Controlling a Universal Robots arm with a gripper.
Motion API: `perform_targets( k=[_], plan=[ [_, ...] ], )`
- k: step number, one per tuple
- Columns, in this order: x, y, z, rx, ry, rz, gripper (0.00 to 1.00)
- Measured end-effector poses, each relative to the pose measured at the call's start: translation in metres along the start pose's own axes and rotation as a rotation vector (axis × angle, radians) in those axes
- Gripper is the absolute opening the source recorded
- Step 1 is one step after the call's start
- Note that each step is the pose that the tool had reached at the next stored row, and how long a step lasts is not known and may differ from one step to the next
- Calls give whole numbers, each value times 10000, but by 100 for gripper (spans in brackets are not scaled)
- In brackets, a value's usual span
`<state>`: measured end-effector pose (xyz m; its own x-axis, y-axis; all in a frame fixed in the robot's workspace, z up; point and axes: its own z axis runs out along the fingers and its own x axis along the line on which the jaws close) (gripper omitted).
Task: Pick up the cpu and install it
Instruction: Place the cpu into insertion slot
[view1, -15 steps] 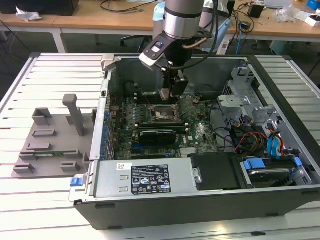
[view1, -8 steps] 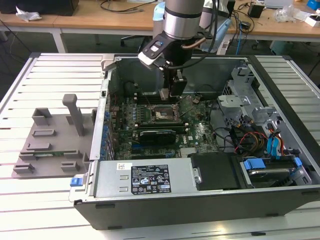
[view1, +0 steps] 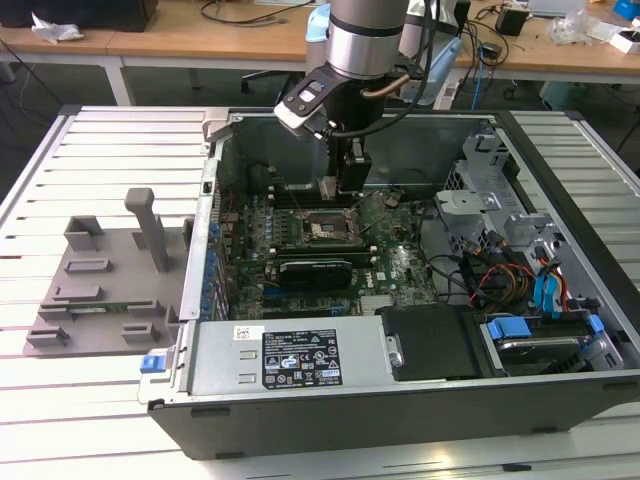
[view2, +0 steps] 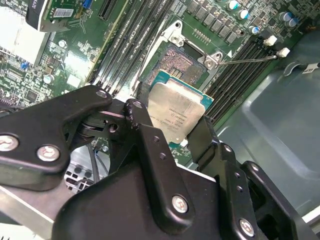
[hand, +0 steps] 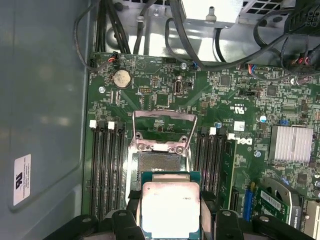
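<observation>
My gripper (view1: 340, 183) hangs inside the open computer case, just above the motherboard (view1: 395, 262). It is shut on the cpu (view2: 176, 111), a flat square chip with a silver-grey metal top and a thin rim, held by two opposite edges between the black fingers (view2: 141, 120). In the first wrist view the cpu (hand: 170, 209) hovers beside the open socket (hand: 161, 164), partly overlapping its near edge. The socket's metal load plate (hand: 163, 131) is flipped up and back, and its lever (view2: 246, 60) is swung out. In the exterior view the socket (view1: 318, 229) lies directly under the gripper.
Black memory slots (hand: 106, 170) flank the socket on both sides. A finned heat sink (hand: 292, 143) and bundled cables (hand: 200, 45) lie farther off. The case holds a labelled power supply (view1: 300, 356) and a drive cage with blue cables (view1: 545, 290). A grey fixture (view1: 105, 285) sits outside the case.
</observation>
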<state>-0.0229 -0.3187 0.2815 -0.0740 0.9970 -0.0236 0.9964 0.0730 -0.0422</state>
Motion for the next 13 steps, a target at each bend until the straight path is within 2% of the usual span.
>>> perform_targets(
  k=[4,7,9,13],
  plan=[
    [0,0,2,0,1,5,55],
    [1,-1,47,0,2,6,55],
    [3,-2,101,1,0,8,55],
    [5,-7,149,0,1,6,55]
  ],
)
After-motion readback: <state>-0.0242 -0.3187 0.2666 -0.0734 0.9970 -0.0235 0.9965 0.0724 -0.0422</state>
